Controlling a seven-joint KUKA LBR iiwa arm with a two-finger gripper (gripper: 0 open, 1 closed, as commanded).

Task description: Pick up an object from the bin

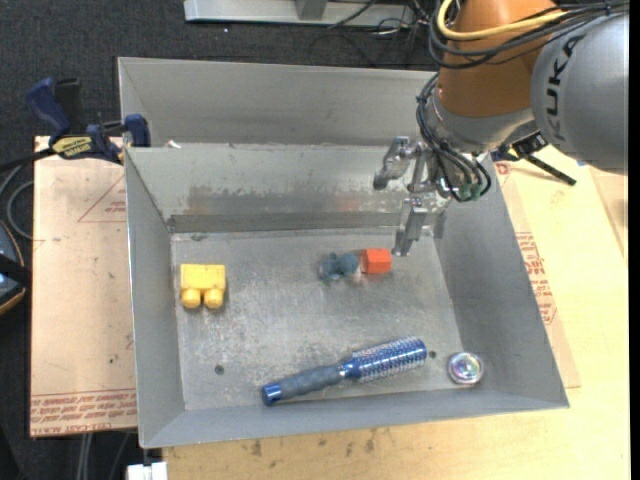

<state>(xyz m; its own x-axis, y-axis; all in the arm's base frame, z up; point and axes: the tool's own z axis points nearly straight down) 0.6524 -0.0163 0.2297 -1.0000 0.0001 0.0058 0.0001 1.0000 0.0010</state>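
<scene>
My gripper (pixel 393 214) hangs over the right rear part of the bin floor, open, with nothing between its fingers. One fingertip (pixel 403 247) comes down just right of a small orange block (pixel 377 261); the other finger (pixel 383 176) is higher, near the back wall. A small blue-grey lump (pixel 340 267) lies against the left side of the orange block. Both lie on the bin floor a little below and left of the gripper.
A yellow toy brick (pixel 203 286) lies at the left of the floor. A blue hairbrush (pixel 345 370) lies along the front wall, with a small shiny round thing (pixel 464 368) in the front right corner. The arm with its orange cover reaches in from the upper right.
</scene>
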